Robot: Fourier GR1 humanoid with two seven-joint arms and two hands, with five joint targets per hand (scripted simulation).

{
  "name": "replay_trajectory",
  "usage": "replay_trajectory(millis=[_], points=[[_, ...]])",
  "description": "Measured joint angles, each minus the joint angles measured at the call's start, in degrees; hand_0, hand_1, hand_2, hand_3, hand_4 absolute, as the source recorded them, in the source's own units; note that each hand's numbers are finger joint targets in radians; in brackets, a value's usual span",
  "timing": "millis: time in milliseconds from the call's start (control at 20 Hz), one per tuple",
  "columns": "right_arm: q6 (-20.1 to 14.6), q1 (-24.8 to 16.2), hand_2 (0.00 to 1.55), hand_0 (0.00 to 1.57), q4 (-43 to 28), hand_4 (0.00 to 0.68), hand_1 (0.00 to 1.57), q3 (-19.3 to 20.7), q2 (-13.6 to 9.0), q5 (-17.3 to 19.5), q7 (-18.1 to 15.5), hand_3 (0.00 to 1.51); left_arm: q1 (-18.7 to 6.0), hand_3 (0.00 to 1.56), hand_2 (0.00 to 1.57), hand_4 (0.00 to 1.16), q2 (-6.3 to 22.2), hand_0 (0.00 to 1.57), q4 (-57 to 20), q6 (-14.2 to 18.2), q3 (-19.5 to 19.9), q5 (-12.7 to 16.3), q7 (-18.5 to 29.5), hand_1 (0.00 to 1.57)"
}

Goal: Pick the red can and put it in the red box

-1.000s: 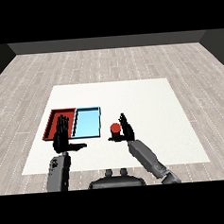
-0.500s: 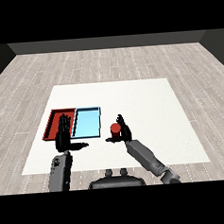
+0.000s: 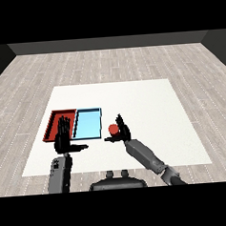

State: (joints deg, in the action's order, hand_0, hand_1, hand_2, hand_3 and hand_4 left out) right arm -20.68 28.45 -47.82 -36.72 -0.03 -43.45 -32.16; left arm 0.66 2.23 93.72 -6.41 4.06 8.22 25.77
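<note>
- Grey plank floor is surrounding the white desk.
- Red tray and light blue tray are lying side by side.
- Left hand, fingers straight, is overlapping the red tray.
- Right hand is cupping the red can, fingers partly apart.

light blue tray: flat on white table, left of centre; grey plank floor around

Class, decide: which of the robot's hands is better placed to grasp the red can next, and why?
The right hand: it sits right beside the small red can, fingers open. The left hand hovers near the red tray, farther away.
</note>
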Motion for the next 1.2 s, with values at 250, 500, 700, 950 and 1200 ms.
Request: replay_trajectory(millis=[250,500,700,950,1200], points=[[-0.1,2.8,1.5,1.52,4.6,0.493,1.52,0.5,0.0,-1.7,-0.4,1.46,-0.2,0.0,0.0,0.0,-0.4,0.0,-0.5,0.5,-0.4,-0.6,0.9,0.0],[-5.5,5.1,1.48,1.53,6.7,0.573,1.53,-2.0,0.0,-3.2,0.0,1.43,-0.3,0.0,0.0,0.0,-0.3,0.0,-0.5,1.0,-0.3,-0.9,0.8,0.0],[-9.6,6.1,1.47,1.54,6.8,0.575,1.54,-4.6,0.0,-3.4,1.1,1.42,0.2,0.0,0.0,0.0,-0.9,0.0,0.3,1.7,-1.3,-1.2,0.5,0.0],[-11.7,6.9,1.47,1.53,7.0,0.546,1.53,-6.2,0.0,-2.5,2.8,1.41,0.0,0.0,0.0,0.0,-0.1,0.0,-0.6,0.7,-0.3,-0.2,1.0,0.0],[-14.3,7.5,1.47,1.55,5.7,0.558,1.55,-7.7,0.0,-2.4,4.2,1.41,0.4,0.0,0.0,0.0,0.0,0.0,0.4,0.7,-0.6,-0.3,0.1,0.0]])
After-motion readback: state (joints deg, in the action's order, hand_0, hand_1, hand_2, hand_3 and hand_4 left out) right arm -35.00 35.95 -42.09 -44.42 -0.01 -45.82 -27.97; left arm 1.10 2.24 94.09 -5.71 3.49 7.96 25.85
